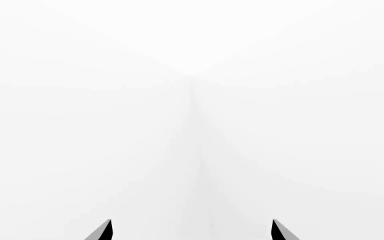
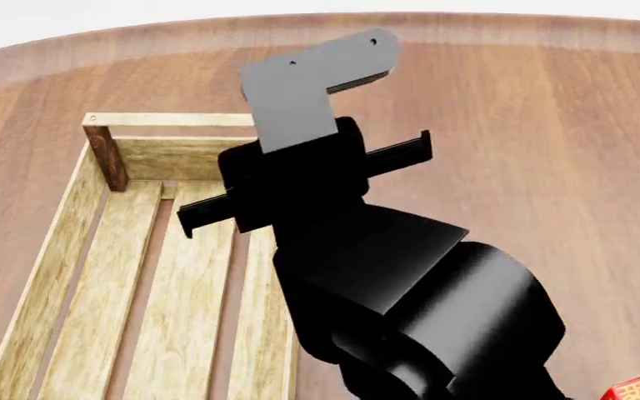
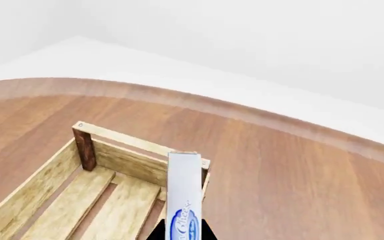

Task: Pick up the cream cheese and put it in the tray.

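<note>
cream cheese (image 3: 184,200) seemingly lengthwise toward tray (image 3: 122,160)

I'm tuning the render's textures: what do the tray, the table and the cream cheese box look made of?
The tray looks like pale, unfinished slatted wood with a dark brown corner post. The table looks like reddish wood with a smooth, faintly glossy finish and straight grain. The cream cheese, held in the right gripper, looks like printed white carton, probably cardboard.

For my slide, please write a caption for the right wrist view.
Right hand holds the cream cheese above the tray on the wooden table.
</note>
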You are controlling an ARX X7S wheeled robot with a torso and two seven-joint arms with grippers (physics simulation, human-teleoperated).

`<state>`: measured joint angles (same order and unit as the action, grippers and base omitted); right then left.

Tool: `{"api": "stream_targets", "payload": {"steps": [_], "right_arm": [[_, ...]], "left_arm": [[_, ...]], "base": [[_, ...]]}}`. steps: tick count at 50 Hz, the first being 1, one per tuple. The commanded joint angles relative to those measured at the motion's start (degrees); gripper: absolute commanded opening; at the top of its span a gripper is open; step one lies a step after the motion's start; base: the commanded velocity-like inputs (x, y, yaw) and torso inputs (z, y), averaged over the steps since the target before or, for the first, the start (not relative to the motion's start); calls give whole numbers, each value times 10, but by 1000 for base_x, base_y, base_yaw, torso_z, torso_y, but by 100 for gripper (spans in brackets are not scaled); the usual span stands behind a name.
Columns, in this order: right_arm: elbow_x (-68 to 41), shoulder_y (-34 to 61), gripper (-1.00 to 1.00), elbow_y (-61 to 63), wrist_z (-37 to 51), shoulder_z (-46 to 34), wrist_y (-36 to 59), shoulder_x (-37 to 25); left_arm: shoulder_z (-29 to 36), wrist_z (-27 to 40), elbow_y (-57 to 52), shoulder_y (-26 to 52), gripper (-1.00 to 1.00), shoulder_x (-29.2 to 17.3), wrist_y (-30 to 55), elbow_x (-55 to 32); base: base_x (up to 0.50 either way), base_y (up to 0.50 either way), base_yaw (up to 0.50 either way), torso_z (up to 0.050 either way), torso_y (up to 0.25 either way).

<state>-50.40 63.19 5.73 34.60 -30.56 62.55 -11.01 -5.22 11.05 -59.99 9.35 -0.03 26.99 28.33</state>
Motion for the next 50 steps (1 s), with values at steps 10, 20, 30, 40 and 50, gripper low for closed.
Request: {"api": "stream_targets", "payload": {"steps": [10,20,30,40,50], "right_arm": [[16,62,-100,-184,-147,-61,-49,46],[13,102,-100,-270,-205,-99,-43,85],[-74,130,-100,-405,-234,-205,-144,110],[-327,193,-100,-503,-246,-481,-300,110],[-387,198,-100,-505,-261,-595,-332,110]], "left_arm": [[12,0,0,1,100,0,5,11],[19,-4,0,5,100,0,12,20],[24,-7,0,10,100,0,21,28],[38,-10,0,12,100,0,29,42],[58,-10,1,14,100,-4,43,59]], "base": [[0,0,0,0,1],[0,0,0,2,1],[0,0,0,0,0],[0,0,0,0,1],[0,0,0,0,0]]}}
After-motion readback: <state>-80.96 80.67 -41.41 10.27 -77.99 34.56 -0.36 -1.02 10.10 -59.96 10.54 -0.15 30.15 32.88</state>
